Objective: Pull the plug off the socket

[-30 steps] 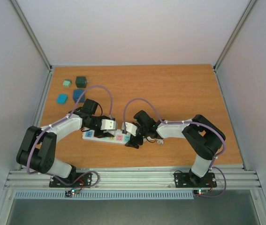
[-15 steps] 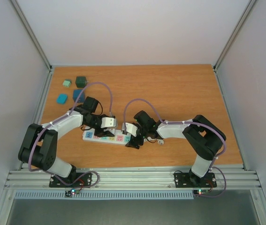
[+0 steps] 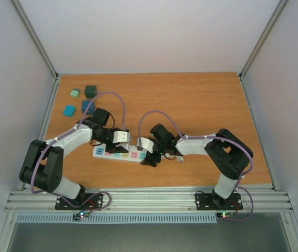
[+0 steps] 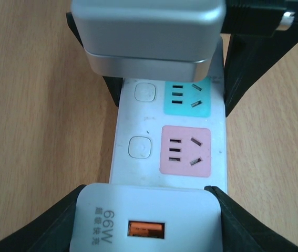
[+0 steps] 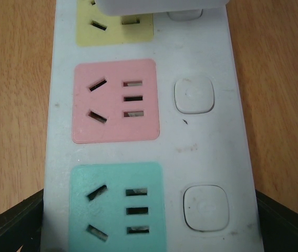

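The socket is a long white power strip (image 3: 106,151) with pastel outlet panels, lying near the table's front. In the left wrist view my left gripper (image 4: 146,215) is shut on the plug, a white 66W charger block (image 4: 112,210) with an orange USB port. The block sits over the strip (image 4: 138,173), and I cannot tell whether it is still seated. My right gripper (image 5: 149,226) is shut across the strip (image 5: 206,136), with a black finger (image 5: 9,226) at each long edge beside the teal panel. The plug shows at the top of the right wrist view (image 5: 159,5). In the top view both grippers (image 3: 123,147) (image 3: 147,156) face each other over the strip.
Several small green and blue blocks (image 3: 80,100) lie at the far left of the table. The strip's cord and a small metal part (image 3: 179,158) lie under the right arm. Metal rails (image 3: 149,199) run along the near edge.
My left wrist has barely moved, still gripping the plug. The right gripper and the strip have not visibly moved.
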Motion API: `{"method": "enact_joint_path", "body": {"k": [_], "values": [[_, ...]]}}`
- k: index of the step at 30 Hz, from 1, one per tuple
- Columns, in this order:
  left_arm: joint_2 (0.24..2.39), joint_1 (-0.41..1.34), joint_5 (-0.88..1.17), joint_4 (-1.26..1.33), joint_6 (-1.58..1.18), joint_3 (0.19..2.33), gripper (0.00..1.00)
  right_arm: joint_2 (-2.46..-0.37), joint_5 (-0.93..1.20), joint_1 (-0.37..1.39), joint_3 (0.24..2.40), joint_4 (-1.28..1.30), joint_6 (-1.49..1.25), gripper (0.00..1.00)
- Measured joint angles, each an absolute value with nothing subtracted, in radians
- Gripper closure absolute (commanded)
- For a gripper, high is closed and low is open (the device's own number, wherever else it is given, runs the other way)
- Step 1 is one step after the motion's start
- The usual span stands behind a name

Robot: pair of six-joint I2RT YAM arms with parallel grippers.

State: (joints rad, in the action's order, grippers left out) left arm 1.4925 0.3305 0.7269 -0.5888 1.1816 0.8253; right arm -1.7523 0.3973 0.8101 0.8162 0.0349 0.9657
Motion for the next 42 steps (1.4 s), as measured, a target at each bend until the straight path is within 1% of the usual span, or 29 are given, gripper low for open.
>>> {"method": "enact_joint_path", "body": {"k": [11, 16, 22, 29, 34, 42], "values": [[1.456, 0.311, 0.795, -0.65, 1.177, 0.899, 0.64, -1.752, 0.397, 0.81, 0.816, 0.035, 0.966, 0.71], [1.443, 0.243, 0.788, -0.717, 1.182, 0.966, 0.64, -1.752, 0.396, 0.81, 0.816, 0.035, 0.966, 0.7], [1.44, 0.122, 0.725, -0.832, 1.235, 1.068, 0.64, -1.754, 0.394, 0.811, 0.822, 0.045, 0.966, 0.7], [1.447, 0.005, 0.602, -0.933, 1.304, 1.114, 0.63, -1.757, 0.39, 0.813, 0.829, 0.053, 0.966, 0.7], [1.475, -0.055, 0.447, -0.943, 1.346, 1.134, 0.63, -1.757, 0.39, 0.813, 0.83, 0.053, 0.966, 0.7], [1.54, -0.068, 0.2, -0.92, 1.394, 1.135, 0.62, -1.759, 0.389, 0.814, 0.834, 0.059, 0.966, 0.69]]}}
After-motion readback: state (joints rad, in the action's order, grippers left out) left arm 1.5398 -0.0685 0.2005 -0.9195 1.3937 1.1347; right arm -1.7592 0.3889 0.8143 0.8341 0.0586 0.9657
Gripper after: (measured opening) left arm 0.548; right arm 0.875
